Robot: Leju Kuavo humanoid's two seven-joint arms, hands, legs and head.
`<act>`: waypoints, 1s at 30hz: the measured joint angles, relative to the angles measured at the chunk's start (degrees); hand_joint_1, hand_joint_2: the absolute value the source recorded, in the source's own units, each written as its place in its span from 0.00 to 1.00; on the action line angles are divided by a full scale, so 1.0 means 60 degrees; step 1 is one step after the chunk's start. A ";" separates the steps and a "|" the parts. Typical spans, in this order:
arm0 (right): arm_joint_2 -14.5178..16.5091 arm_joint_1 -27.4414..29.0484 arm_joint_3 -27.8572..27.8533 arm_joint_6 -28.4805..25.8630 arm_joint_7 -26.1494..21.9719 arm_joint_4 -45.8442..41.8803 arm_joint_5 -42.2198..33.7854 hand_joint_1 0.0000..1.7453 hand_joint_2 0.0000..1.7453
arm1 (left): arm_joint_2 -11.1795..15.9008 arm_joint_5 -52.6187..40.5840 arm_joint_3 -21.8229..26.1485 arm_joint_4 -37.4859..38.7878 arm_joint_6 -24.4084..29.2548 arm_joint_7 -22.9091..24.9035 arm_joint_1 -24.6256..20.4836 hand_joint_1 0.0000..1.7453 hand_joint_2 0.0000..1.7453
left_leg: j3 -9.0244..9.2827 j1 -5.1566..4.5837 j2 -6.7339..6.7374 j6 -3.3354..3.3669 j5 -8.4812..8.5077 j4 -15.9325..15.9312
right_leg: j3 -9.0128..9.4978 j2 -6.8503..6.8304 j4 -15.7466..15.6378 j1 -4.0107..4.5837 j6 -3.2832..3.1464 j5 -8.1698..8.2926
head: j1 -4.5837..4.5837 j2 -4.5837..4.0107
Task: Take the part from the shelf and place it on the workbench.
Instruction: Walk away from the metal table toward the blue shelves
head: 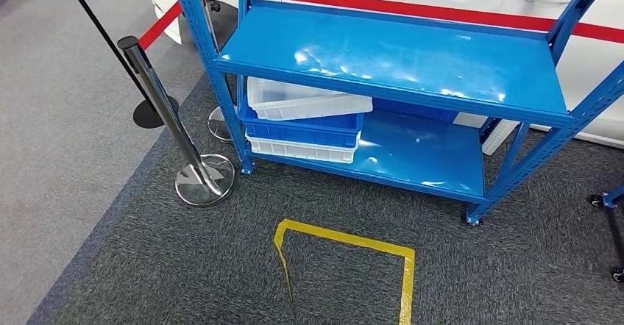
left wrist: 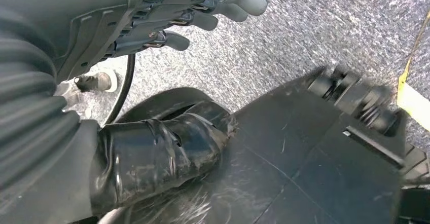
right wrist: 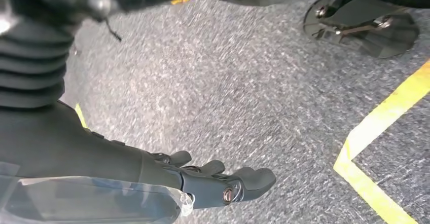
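A blue metal shelf (head: 397,60) filled the upper middle and right of the head view, its top deck bare and glossy, its front edge running from centre-left down toward the right edge. On the lower deck, at the left end, a white bin (head: 305,98) sat tilted atop a blue bin (head: 302,128), itself on another white bin (head: 302,149); whether any held the part could not be told. The rest of the lower deck lay open to the right. Dark carpet (head: 184,266) spread across the lower frame, marked by a yellow tape outline (head: 346,240) at bottom centre, open toward the bottom edge. A chrome stanchion (head: 176,130) leaned at centre-left, its base close to the shelf's front-left leg, and a red belt (head: 412,7) crossed the top.

In the left wrist view, the left hand (left wrist: 195,11) hung over carpet at the upper centre, fingers loosely curled and slightly apart, holding nothing. In the right wrist view, the right hand (right wrist: 213,181) lay at the lower centre, fingers extended side by side, touching nothing.
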 joint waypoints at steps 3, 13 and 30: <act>0.0012 0.0017 -0.0264 0.0136 -0.0117 -0.0044 -0.0355 0.00 0.75 | 0.0019 -0.0098 0.0058 0.0003 0.0009 0.0010 0.0127 0.00 0.50 | -0.0390 0.0031 0.0003 -0.0068 -0.0207 0.0922 | 0.0005 -0.0045 0.0003 0.0007 -0.0018 -0.0003 | -0.0001 0.0000; 0.0049 0.0195 -0.1418 0.0835 -0.0590 -0.0617 0.0230 0.00 0.00 | 0.0214 -0.0434 0.1525 0.0014 -0.0607 -0.0254 0.0859 0.00 0.00 | 0.0966 0.0011 0.0015 0.0338 0.0906 -0.1834 | -0.0087 -0.0028 0.0290 0.0016 0.0309 -0.0236 | 0.0029 0.0000; -0.0042 0.1803 -0.3470 0.2013 -0.1323 -0.0695 0.1536 0.00 0.00 | 0.0634 -0.1006 0.5534 -0.0946 -0.1817 -0.0784 0.1392 0.00 0.00 | 0.0456 0.0024 0.0026 -0.0058 -0.0056 -0.0459 | 0.0125 -0.0022 -0.0076 -0.0012 -0.0027 -0.0028 | 0.0031 0.0000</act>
